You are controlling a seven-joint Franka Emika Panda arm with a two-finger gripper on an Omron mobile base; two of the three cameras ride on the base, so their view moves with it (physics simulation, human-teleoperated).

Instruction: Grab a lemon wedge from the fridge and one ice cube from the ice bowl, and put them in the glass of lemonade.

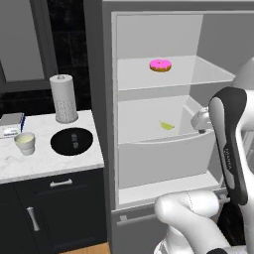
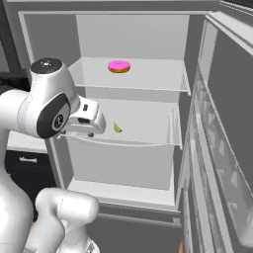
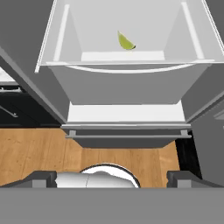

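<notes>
We face the fridge (image 1: 163, 30) with its door swung open to our right, pale shelves bare except for two things. Beside it on our left runs the counter (image 1: 44, 163), a marbled white top over dark drawer cabinets (image 1: 54, 218). Our arm (image 1: 230, 144) rises in front of the fridge's lower half, its hand level with the lower shelf.

On the counter stands a tall white perforated cylinder (image 1: 64, 98), and in front of it the ice bowl (image 1: 72, 141), a black dish with a couple of cubes showing. Left of that sits the glass of lemonade (image 1: 25, 143), well apart from the fridge.

On the upper shelf lies a pink-iced doughnut (image 2: 119, 66). Below it, on the lower shelf, the lemon wedge (image 3: 126, 41) lies alone towards the front.

Our jaws stand wide apart and hold nothing; we judge the reach for the wedge has yet to begin.

The risks we see: the lower shelf's front edge lies between hand and wedge, so a low approach could strike it. The wedge is tiny and curved, so closing off-centre could squirt it away into a corner. A high approach risks knocking the shelf above.
</notes>
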